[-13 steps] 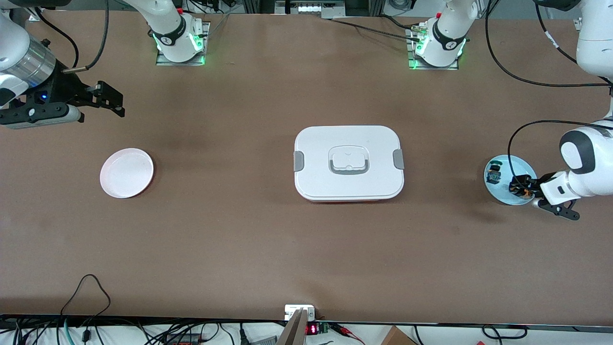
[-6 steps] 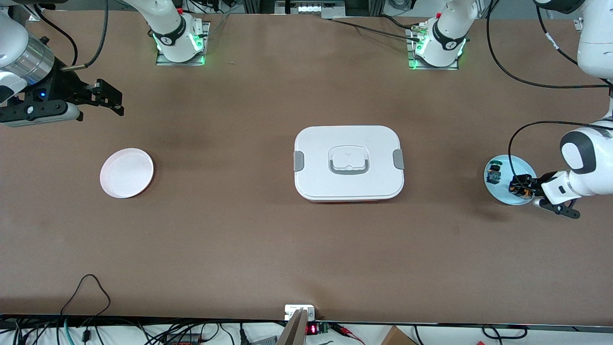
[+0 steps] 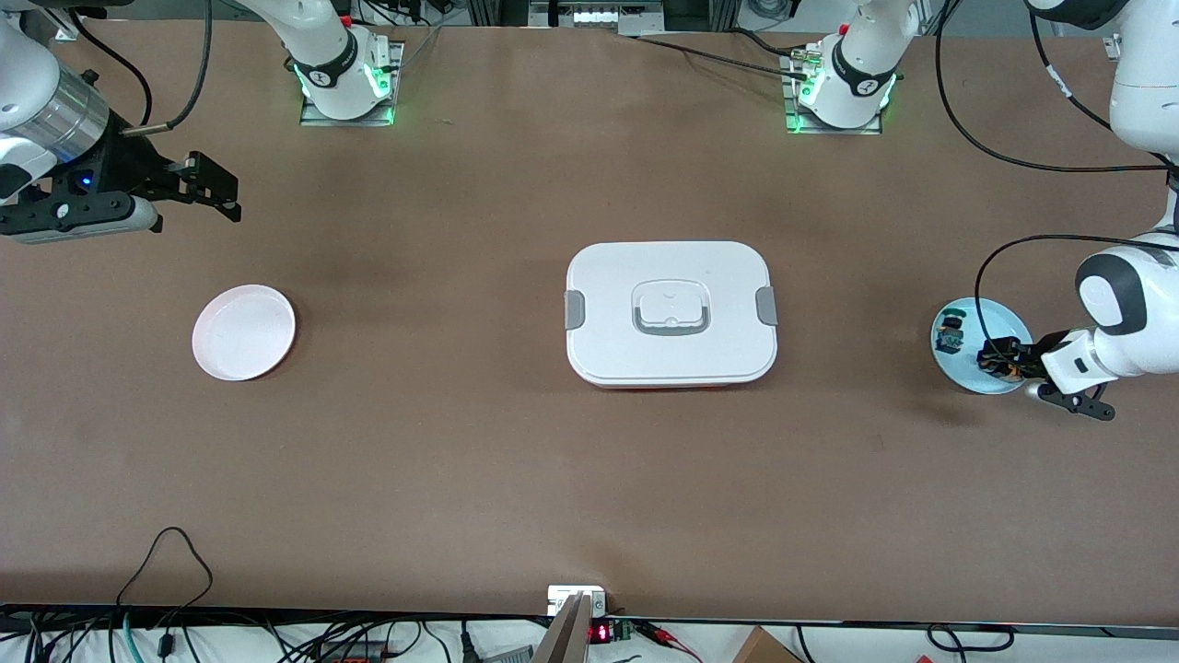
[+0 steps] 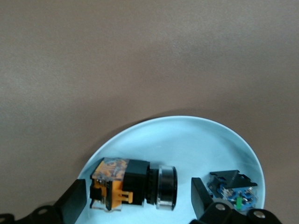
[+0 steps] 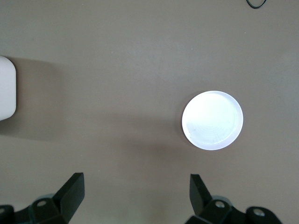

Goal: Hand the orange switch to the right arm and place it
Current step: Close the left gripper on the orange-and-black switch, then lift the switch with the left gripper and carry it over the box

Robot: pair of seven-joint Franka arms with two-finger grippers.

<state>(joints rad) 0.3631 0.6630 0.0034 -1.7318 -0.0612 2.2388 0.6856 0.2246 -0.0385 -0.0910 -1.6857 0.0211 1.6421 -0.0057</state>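
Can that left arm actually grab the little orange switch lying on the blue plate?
Probably yes. The left pincer is down at the blue plate, fingers open on either side of the orange switch; nothing else lies between them, and the green-capped part sits outside.

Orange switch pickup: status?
Left gripper down in blue plate, fingers either side of orange switch, gaps showing. Right gripper open, waiting above the table near white plate. Green-capped part close beside the switch.

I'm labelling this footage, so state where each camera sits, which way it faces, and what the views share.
Front view: high across the table, facing both arms' bases; left gripper over the blue plate, right gripper waiting.
Left wrist view: looks down past open fingers straddling the orange switch.
Right wrist view: looks down past open fingers onto the white plate.
Shared: both plates reappear in front view.
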